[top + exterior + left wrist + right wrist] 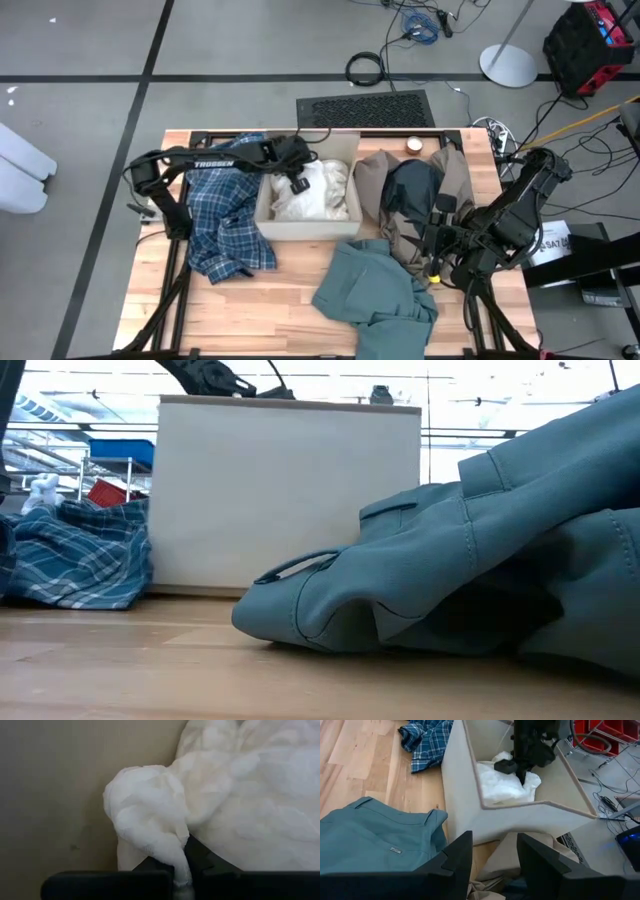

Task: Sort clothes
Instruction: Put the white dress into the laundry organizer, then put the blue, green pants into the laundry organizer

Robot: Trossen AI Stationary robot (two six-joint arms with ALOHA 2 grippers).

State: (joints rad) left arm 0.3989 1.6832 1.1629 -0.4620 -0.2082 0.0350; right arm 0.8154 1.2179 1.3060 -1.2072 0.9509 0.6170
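A tan cardboard box (pixel 300 228) stands mid-table and holds white pieces (pixel 322 192). My left gripper (pixel 298 184) reaches down into the box and is shut on a white piece (pixel 150 805); it also shows in the right wrist view (pixel 522 770). A blue-white plaid shirt (pixel 225 215) lies left of the box. A teal-green piece (pixel 375 290) lies in front of it, at the near edge. A taupe-brown piece (pixel 378 180) with a dark piece (pixel 410 195) on it lies right of the box. My right gripper (pixel 492 855) is open and empty over that pile (pixel 432 238). My left gripper pinches a bunched fold of the white piece (pixel 172 852) between its two fingers (pixel 200 862). The fingers come from above, pointing down into the box near its left wall. The rest of the white cloth lies in the box among the other white pieces.
A dark ribbed mat (pixel 365 108) lies beyond the table's far edge, and a small round object (pixel 414 145) sits at the far right. Bare wood shows at the near left (pixel 200 310). Cables and stands are on the floor around the table.
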